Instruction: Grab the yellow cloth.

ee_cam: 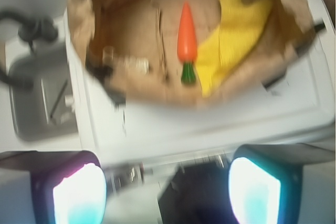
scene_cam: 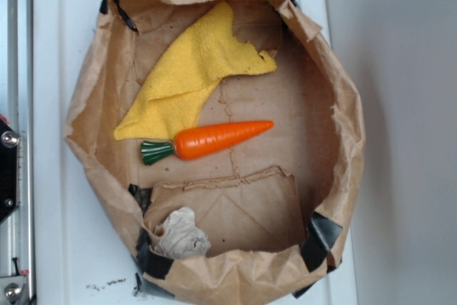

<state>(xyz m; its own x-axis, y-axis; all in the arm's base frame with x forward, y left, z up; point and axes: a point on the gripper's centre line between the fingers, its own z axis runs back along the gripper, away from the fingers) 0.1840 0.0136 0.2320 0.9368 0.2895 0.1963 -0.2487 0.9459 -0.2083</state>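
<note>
- A white tray-like surface (scene_cam: 50, 176) with a raised rim carries everything.
- Directly on it sits a brown paper bag (scene_cam: 343, 126), rolled down into a shallow basin and taking up most of the surface.
- Black tape (scene_cam: 321, 237) patches the bag's rim at several spots.
- Small dark specks (scene_cam: 107, 283) lie on the white surface just outside the bag's taped corner.
</note>
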